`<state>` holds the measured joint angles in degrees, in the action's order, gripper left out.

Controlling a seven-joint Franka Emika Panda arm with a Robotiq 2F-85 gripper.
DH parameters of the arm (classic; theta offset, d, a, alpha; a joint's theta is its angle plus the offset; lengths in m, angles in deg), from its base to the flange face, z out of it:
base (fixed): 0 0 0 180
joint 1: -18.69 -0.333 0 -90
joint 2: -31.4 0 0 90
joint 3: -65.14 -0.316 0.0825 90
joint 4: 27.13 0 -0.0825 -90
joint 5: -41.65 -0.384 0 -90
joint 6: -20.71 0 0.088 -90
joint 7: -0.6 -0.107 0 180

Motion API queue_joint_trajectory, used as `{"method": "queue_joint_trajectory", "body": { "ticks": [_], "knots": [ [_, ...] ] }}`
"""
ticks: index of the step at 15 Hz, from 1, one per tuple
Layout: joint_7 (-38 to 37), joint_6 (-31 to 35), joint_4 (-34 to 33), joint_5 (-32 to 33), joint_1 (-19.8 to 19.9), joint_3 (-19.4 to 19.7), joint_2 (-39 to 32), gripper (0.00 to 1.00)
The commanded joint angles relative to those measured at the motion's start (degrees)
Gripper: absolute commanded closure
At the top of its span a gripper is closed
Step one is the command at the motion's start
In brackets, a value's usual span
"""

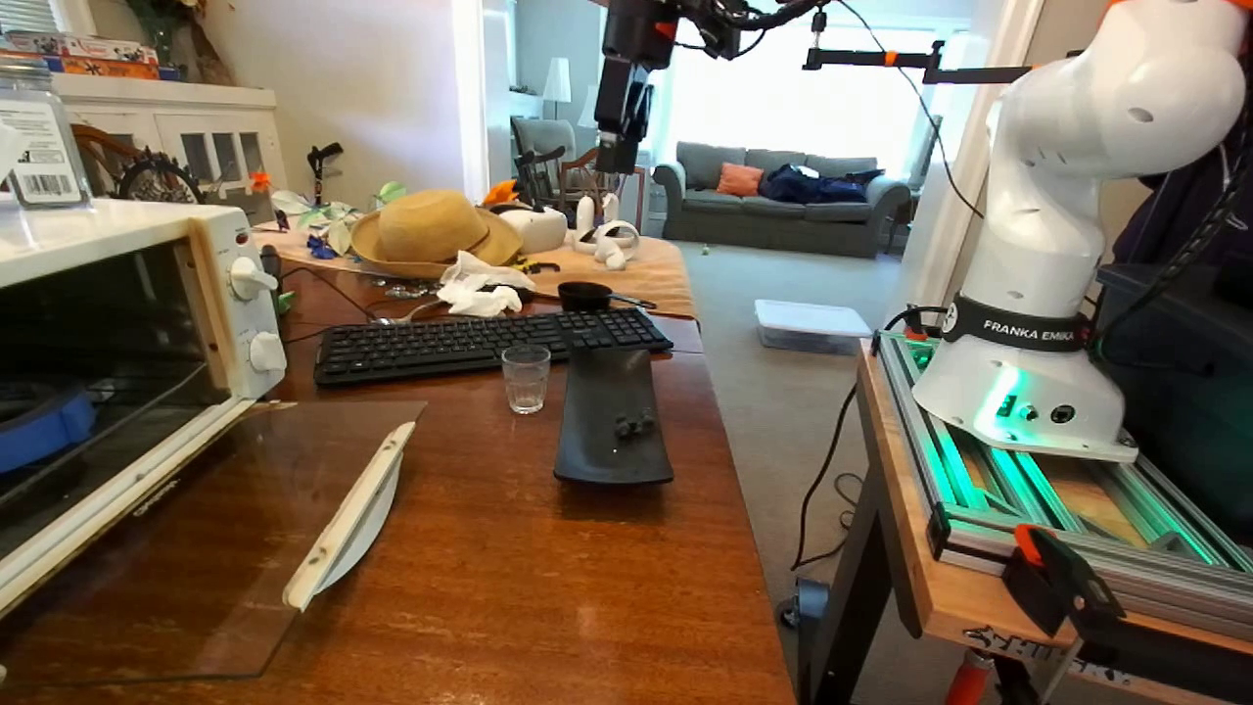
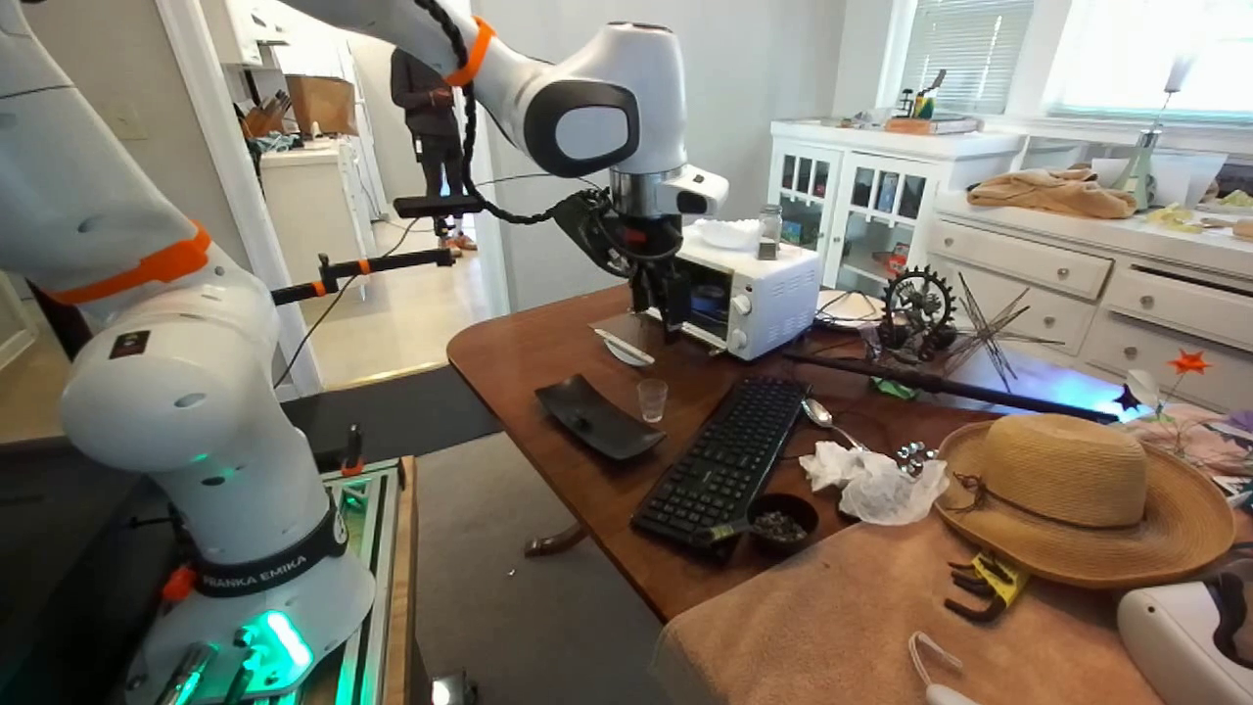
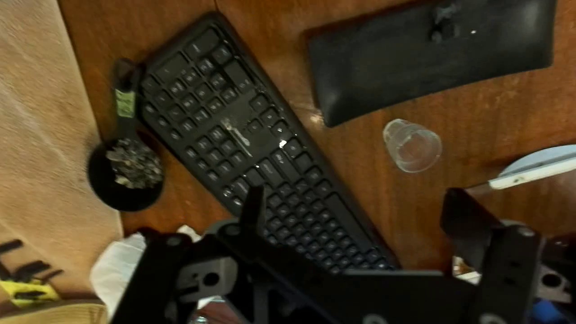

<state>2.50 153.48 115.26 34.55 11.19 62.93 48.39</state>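
High above the wooden table, my gripper (image 3: pixel 355 195) has its black fingers spread wide, and nothing is held. It also shows in both exterior views, as the gripper (image 1: pixel 619 147) and the gripper (image 2: pixel 661 304). Below it in the wrist view lies a black keyboard (image 3: pixel 270 180), partly hidden by the fingers. A small clear cup (image 3: pixel 411 146) stands beside the keyboard, also seen as the cup (image 1: pixel 527 380). Near it is a black curved tray (image 3: pixel 382 67) with a few small dark bits on it. A black bowl (image 3: pixel 101 180) holds greyish bits; a dark handle with a green label reaches out from it.
A white toaster oven (image 2: pixel 773 304) stands with its glass door (image 1: pixel 245 509) folded down over the table. Crumpled white tissue (image 2: pixel 886 485), a spoon (image 2: pixel 827 416), a straw hat (image 2: pixel 1062 470) and a yellow hex-key holder (image 2: pixel 998 578) lie past the keyboard.
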Motion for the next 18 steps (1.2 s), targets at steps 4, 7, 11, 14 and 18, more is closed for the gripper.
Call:
{"method": "queue_joint_trajectory", "body": {
  "ticks": [4, 7, 11, 14, 18],
  "knots": [
    [3.59, -0.17, -6.17, -0.89, -1.88, -2.33, -6.06, 0.00],
    [4.41, -0.19, -6.63, -0.90, -1.74, -2.07, -6.70, 0.00],
    [0.17, 7.76, -7.65, -6.71, -2.71, -3.14, -11.04, 0.00],
    [2.97, 13.29, -8.71, -16.25, -4.66, -4.59, -15.44, 0.00],
    [6.70, 19.95, -13.99, -23.81, -6.96, -9.50, -24.53, 0.00]
  ]
}}
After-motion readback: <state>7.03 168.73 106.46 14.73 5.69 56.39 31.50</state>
